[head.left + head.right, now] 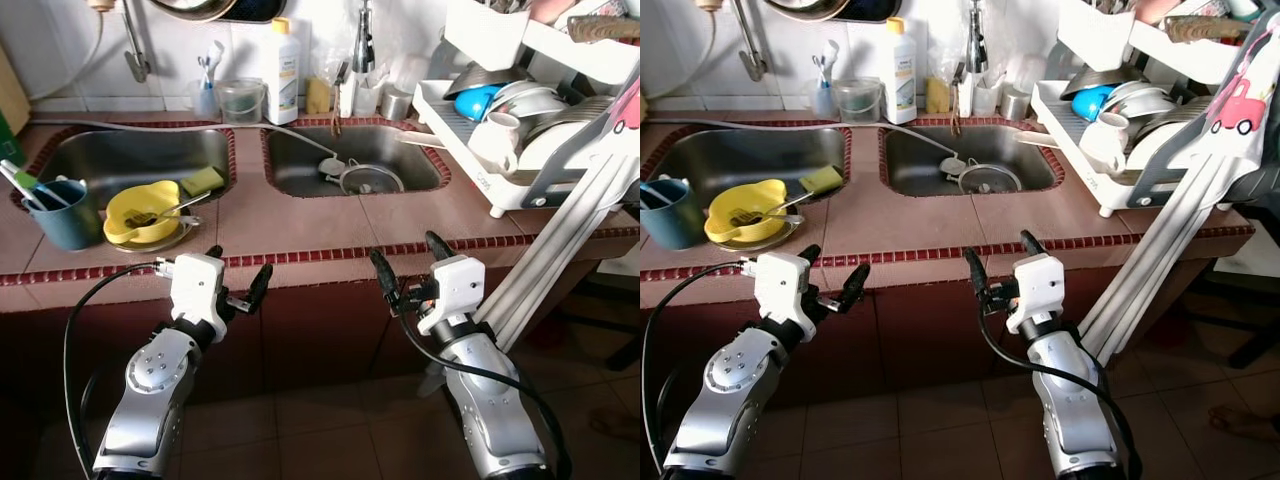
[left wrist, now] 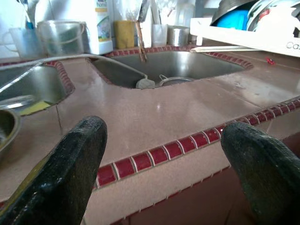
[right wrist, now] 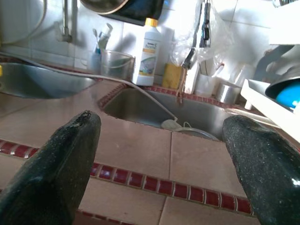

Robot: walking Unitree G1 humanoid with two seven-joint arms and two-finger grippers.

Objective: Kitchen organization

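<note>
**Both hands released at the edge, nothing lifted yet**

Far left on the tiled surface (image 1: pixel 300 215): one blue mug (image 1: pixel 62 214) holding a couple of utensils, upright, just beside one yellow bowl (image 1: pixel 140 212) with a spoon (image 1: pixel 172 208) resting across it. Probably parked there as used dishes waiting for a wash, being right at the lip of the left sink (image 1: pixel 130 160). One yellow-green sponge (image 1: pixel 202 180) perched on that sink's near rim, handy for scrubbing.

Below, short of the red-tiled edge: left hand (image 1: pixel 238 280), fingers spread wide, grasping nothing, aimed toward the surface between the sinks.

Along the back wall: one clear cup of toothbrushes (image 1: pixel 207 90), one clear tub (image 1: pixel 241 100), one white bottle (image 1: pixel 282 72) with a yellow cap, kept near the tap (image 1: pixel 362 45) for reach.

Two sinks in all; in the right sink (image 1: pixel 355 160), one strainer (image 1: pixel 371 180) and one hose (image 1: pixel 290 135) trailing in from the left.

Right hand (image 1: pixel 412 262), likewise open and empty, held level with its partner just below the edge.

Far right: one white dish rack (image 1: pixel 480 130) stacked with plates, one white cup and one blue bowl (image 1: pixel 478 100), tilted to drain; exact plate count unclear. One folded white frame (image 1: pixel 560 240) leaning against the surface's corner.

Likely first candidates for tidying: mug, bowl, spoon.
</note>
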